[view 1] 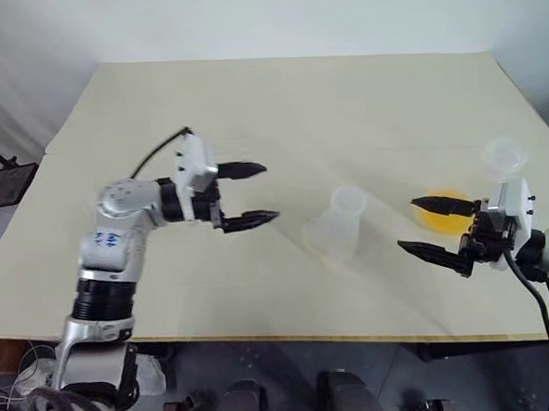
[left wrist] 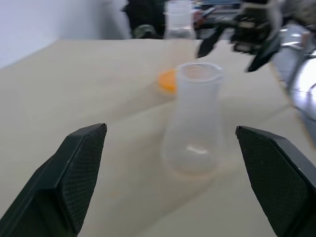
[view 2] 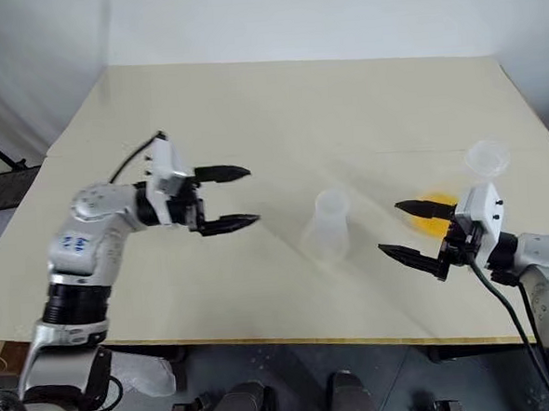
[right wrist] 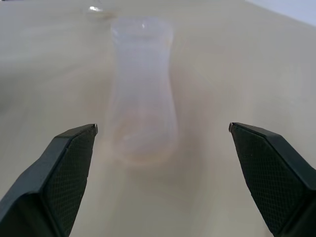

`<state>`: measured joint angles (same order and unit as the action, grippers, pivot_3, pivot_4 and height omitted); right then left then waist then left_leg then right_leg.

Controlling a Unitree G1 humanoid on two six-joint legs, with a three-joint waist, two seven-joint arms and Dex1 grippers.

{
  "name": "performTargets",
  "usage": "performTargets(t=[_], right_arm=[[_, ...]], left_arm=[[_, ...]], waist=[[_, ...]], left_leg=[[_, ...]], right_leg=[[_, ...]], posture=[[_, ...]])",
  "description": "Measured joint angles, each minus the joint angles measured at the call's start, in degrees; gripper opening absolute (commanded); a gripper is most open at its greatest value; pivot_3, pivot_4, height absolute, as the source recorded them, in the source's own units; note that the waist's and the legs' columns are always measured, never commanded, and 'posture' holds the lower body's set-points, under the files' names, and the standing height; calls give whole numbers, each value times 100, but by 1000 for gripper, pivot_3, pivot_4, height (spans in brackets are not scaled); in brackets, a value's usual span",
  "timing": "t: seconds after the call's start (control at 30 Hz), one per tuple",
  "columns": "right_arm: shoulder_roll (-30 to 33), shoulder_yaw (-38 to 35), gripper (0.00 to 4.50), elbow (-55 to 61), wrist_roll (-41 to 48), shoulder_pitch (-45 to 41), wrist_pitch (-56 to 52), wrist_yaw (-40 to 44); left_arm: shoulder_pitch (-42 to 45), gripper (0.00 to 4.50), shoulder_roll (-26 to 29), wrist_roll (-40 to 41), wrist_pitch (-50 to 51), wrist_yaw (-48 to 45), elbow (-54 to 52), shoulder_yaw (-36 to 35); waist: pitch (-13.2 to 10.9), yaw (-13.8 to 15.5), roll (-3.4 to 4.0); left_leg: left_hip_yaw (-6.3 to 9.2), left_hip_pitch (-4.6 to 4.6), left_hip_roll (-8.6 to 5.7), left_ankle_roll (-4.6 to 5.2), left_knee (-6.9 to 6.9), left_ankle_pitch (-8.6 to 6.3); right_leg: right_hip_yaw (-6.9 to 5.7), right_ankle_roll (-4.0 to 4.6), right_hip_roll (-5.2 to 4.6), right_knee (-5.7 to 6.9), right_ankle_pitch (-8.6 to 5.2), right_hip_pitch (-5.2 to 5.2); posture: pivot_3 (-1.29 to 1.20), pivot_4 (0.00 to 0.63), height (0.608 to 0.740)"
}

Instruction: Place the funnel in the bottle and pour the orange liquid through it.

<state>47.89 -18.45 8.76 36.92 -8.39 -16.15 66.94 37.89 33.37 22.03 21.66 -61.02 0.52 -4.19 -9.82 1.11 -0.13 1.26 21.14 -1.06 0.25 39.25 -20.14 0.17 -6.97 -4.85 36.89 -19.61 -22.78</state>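
One translucent flask-shaped bottle point(view 1: 336, 226)

A translucent whitish plastic flask-shaped bottle point(view 1: 339, 224) stands upright and empty near the middle of the pale desk point(view 1: 278, 112), its open neck bare. To its right a small pool of bright orange liquid point(view 1: 442, 208) sits low in a tall clear container on the desk. Farther right shows the container's clear round open top.
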Motion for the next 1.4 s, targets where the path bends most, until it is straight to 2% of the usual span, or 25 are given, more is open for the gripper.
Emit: performTargets(t=[0.17,0.27,0.53,0.67,0.77,0.9,1.17,1.4], right_arm=[[156,-70,4500,260,314,-139,-375,85],[149,26,4500,185,355,-394,-466,127],[-9,292,4500,-112,348,-719,-533,257],[-39,373,4500,-258,344,-943,-534,343],[-39,441,4500,-379,338,-1127,-536,392],[-39,468,4500,-535,311,-1314,-530,502],[-51,573,4500,-661,247,-1601,-526,580],[-51,572,4500,-579,250,-1588,-594,523]], left_arm=[[-778,4457,641,215,325,573,-535,-1093],[-1721,4457,787,364,466,887,-1078,-1846],[-4084,4457,299,607,326,1542,-1791,-3732],[-4704,4457,18,742,24,1731,-1782,-4381],[-4769,4457,87,848,-61,1877,-1506,-4778],[-4547,4457,594,835,-184,1848,-844,-4754],[-3286,4457,1384,637,-479,1807,1036,-4026],[-2608,4457,1708,456,-481,1632,2109,-3391]], waist=[[-1,-74,-2],[-1,-124,-2],[-3,-105,-5],[-3,-78,-6],[-4,-83,-7],[-4,-89,-6],[-4,-145,-6],[-4,-138,-6]], left_leg=[[5,0,4,-2,-4,-1],[7,1,2,-1,-8,-2],[13,0,2,-2,-11,-5],[23,-5,-5,1,-10,-6],[29,-3,-5,1,-11,-6],[32,-4,-12,1,-13,-6],[41,2,-16,1,-23,-7],[43,6,-18,2,-22,-7]], right_leg=[[-4,0,-4,-3,0,1],[-4,0,-10,-7,0,1],[-9,4,-16,-38,-2,8],[-20,5,-29,-50,-2,21],[-27,8,-29,-51,-4,21],[-35,8,-37,-48,-4,21],[-63,8,-45,-33,-4,14],[-87,8,-53,-22,-4,14]], posture=[[0,150,740],[0,150,740],[0,150,740],[0,150,740],[0,150,740],[0,150,740],[0,150,740],[0,150,740]])
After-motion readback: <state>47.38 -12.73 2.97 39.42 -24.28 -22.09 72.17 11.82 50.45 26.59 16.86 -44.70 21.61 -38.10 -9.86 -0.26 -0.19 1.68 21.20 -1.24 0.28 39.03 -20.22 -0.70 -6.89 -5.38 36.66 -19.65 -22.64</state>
